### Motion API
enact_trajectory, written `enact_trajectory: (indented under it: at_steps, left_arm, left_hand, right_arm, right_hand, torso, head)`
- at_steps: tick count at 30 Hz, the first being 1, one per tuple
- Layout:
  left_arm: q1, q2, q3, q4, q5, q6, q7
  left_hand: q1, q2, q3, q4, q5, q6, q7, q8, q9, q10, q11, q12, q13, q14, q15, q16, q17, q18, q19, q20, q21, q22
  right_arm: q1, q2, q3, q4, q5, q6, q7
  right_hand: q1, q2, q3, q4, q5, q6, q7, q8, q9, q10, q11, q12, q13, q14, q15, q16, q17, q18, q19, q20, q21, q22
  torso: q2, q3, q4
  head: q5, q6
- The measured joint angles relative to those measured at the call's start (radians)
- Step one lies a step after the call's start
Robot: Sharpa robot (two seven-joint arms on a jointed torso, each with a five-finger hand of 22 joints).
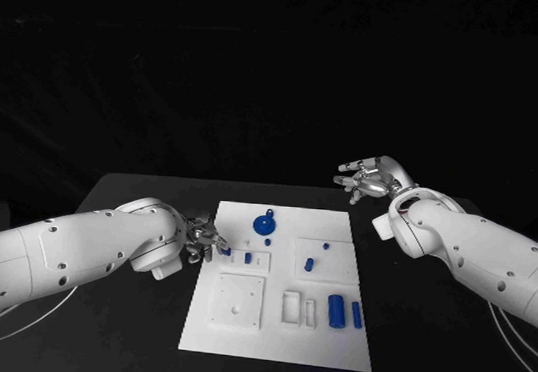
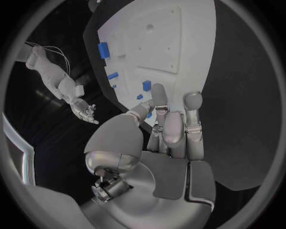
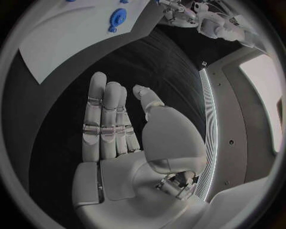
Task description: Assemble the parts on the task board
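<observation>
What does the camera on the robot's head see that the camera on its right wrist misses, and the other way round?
The head view alone takes in the whole task board with its lower parts: the two upright blue pieces near its bottom right and the white square block. It also has the left hand at the board's left edge.

The right wrist view alone gives the right hand from close behind, palm bare and fingers close together, over black table.

Both share the board, the round blue gear near its top, and the right hand, raised off the board.

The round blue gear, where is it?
In the head view the blue gear sits near the far edge of the white task board, between the two hands.
</observation>
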Motion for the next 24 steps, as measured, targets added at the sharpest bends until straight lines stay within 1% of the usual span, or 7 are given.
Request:
enact_trajectory:
  at_steps: [4,8,12,24]
  left_arm:
    - [-0.012,0.01,-0.001,-0.002,-0.016,-0.009,0.0]
    - [-0.019,0.022,-0.002,-0.005,-0.028,-0.016,0.002]
    - [-0.022,0.029,-0.002,-0.008,-0.038,-0.019,0.003]
    - [-0.025,0.043,-0.002,-0.022,-0.06,-0.02,0.003]
  left_hand:
    - [0.001,-0.001,0.0,0.0,0.0,0.0,0.0,0.0,0.0,0.001,0.001,0.0,0.0,0.0,0.0,0.0,0.0,0.0,0.0,0.0,0.0,0.0]
    - [0.001,-0.001,0.0,0.0,0.003,0.0,0.0,0.0,0.0,0.001,0.001,0.0,0.0,0.0,0.0,0.0,0.0,0.0,0.0,0.0,0.0,0.0]
    - [0.001,-0.001,0.0,0.0,0.003,0.0,0.0,0.0,-0.002,0.001,0.001,0.0,-0.003,0.0,0.0,0.0,-0.003,0.0,0.0,0.0,0.0,0.0]
    - [0.001,-0.001,0.0,0.0,0.003,0.0,0.0,-0.003,-0.003,0.001,0.001,0.0,-0.003,0.002,0.002,0.0,-0.003,0.0,0.0,0.0,0.0,0.0]
  right_arm:
    - [-0.001,-0.002,0.0,0.0,0.0,0.0,0.0]
    - [-0.001,-0.002,0.0,0.001,0.0,0.0,-0.001]
    - [-0.001,-0.002,0.0,0.001,0.0,0.0,-0.001]
    - [-0.001,-0.002,0.0,0.001,0.0,0.0,-0.005]
  right_hand:
    - [0.0,0.0,0.0,0.0,0.0,0.0,0.0,0.0,0.0,0.0,0.0,0.0,0.0,0.0,0.0,0.0,0.0,0.0,0.0,0.0,0.004,-0.001]
    - [0.0,0.0,0.0,0.0,0.0,0.0,0.0,0.0,0.0,0.0,0.0,0.0,0.0,0.0,0.0,0.0,0.0,0.0,0.0,0.0,0.004,-0.001]
    - [0.0,0.0,0.0,0.0,0.0,0.0,0.0,0.0,0.0,0.0,0.0,0.0,0.0,0.0,0.0,0.0,0.0,0.0,0.0,0.0,0.004,-0.001]
    - [0.0,0.0,0.0,0.0,0.0,0.0,0.0,0.0,0.0,0.0,0.0,0.0,0.0,0.0,0.0,0.0,0.0,0.0,0.0,0.0,0.004,-0.002]
  torso:
    - [0.0,0.0007,-0.0001]
    - [0.001,0.0006,-0.0007]
    - [0.001,0.0019,-0.0012]
    - [0.001,0.0019,-0.0012]
  head:
    - [-0.001,0.0]
    - [-0.002,0.0]
    - [-0.001,-0.001]
    - [-0.002,-0.001]
